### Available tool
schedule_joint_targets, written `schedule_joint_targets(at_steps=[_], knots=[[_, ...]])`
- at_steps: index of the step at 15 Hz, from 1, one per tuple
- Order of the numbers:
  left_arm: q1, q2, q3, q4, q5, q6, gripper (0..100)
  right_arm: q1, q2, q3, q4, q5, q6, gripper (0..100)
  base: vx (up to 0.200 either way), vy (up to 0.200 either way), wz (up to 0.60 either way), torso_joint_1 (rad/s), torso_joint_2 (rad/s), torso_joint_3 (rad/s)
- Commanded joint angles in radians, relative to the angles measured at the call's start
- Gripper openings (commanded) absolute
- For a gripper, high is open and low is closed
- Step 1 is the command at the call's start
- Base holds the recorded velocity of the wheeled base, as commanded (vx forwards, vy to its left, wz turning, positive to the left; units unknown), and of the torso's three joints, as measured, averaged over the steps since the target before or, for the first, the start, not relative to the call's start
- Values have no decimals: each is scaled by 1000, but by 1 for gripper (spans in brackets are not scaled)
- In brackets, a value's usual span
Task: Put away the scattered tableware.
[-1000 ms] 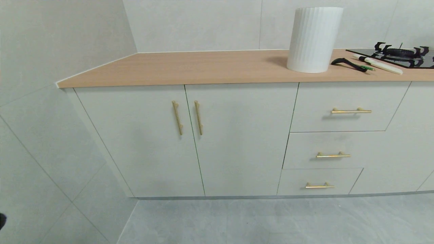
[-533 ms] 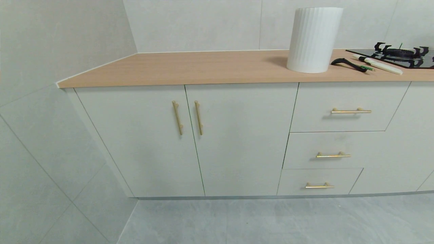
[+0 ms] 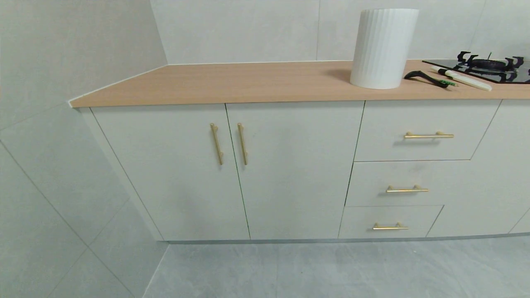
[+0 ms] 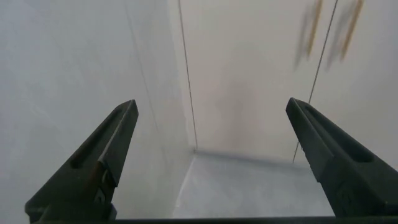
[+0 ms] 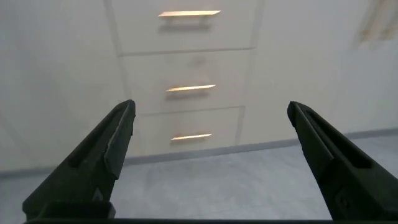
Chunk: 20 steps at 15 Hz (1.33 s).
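The left claw (image 4: 210, 106) and right claw (image 5: 210, 106) both hang released, facing the cabinet fronts. A black utensil (image 3: 426, 78) and a pale long utensil (image 3: 463, 79) lie on the wooden surface (image 3: 248, 82), beside the white ribbed holder (image 3: 383, 47).

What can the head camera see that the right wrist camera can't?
Head camera's extras: the wooden countertop, with a tall white ribbed container, a black utensil, a long white utensil and the stove. Right wrist camera's extra: the right gripper, open and holding nothing. Both: the three drawers with gold handles, all shut, and the grey floor.
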Motion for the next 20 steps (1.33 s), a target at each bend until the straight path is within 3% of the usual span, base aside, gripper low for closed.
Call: schedule_joint_targets(at_steps=[1, 3, 5, 9, 20], knots=[[3, -7, 31, 3, -34, -21, 100, 0, 1, 30, 3, 30, 5, 100, 0, 0, 0, 0, 0, 0], [3, -7, 31, 4, -141, -38, 100, 0, 2, 27, 68, 103, 5, 100, 0, 0, 0, 0, 0, 0], [3, -7, 31, 56, -226, -26, 100, 2, 1, 30, 51, 108, 6, 100, 0, 0, 0, 0, 0, 0], [3, -7, 31, 52, -224, -70, 100, 2, 1, 30, 49, 109, 8, 100, 0, 0, 0, 0, 0, 0], [3, -7, 31, 49, -224, -90, 100, 2, 1, 30, 51, 109, 11, 100, 0, 0, 0, 0, 0, 0]])
